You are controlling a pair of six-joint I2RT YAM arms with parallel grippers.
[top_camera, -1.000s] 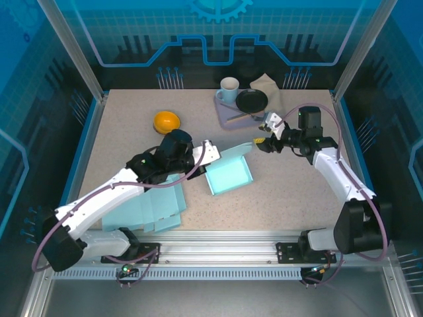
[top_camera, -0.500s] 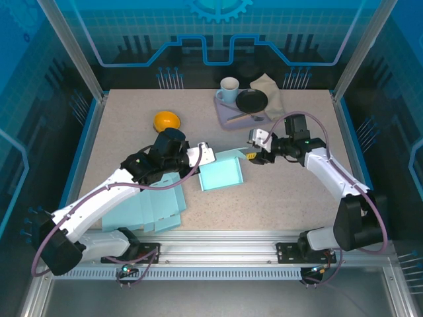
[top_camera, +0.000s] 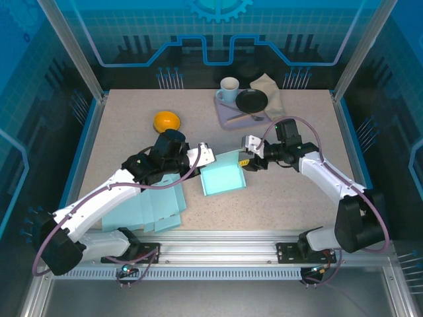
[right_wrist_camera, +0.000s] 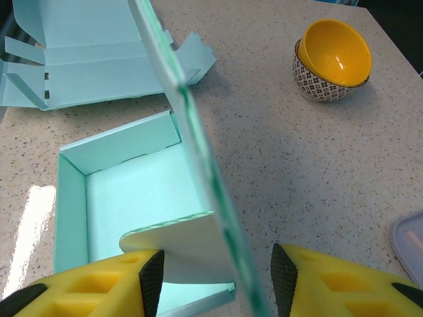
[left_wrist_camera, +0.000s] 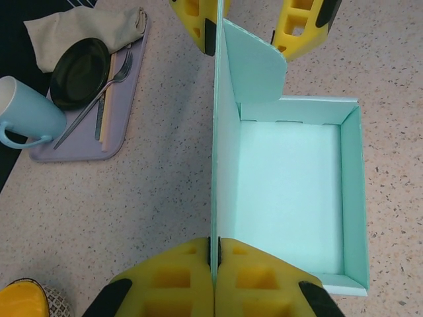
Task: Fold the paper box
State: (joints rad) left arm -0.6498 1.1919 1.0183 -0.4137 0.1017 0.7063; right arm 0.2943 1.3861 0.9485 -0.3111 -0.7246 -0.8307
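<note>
Over the last second the left hand [left_wrist_camera: 213,267] stays clamped on the near end of the tall lid panel [left_wrist_camera: 228,145] and has dragged the paper box [top_camera: 223,179] a little toward the bench's left edge, turning it slightly. The box sits at the middle of the bench with that panel upright. The right hand [right_wrist_camera: 211,284] has swung in from the right side. Its jaws are apart and astride the panel's far end, with the rounded side tab [right_wrist_camera: 178,238] just beside one finger. With both ends of the panel now covered, the next stage looks like tucking that tab and bringing the lid down, neither of which is done yet.

At the near-left corner lie flat box blanks [top_camera: 149,206], unfolded. Toward the far edge, left of centre, the yellow bowl [right_wrist_camera: 334,56] is empty. The paper box's own base is also empty, with its three low walls standing. At the far edge, right of centre, a lilac tray [left_wrist_camera: 63,150] carries a bare black plate [left_wrist_camera: 79,71] and a fork [left_wrist_camera: 99,99]. A pale mug [left_wrist_camera: 23,105] stands at its corner, its contents hidden, and a folded napkin [left_wrist_camera: 86,26] lies beside the plate.
</note>
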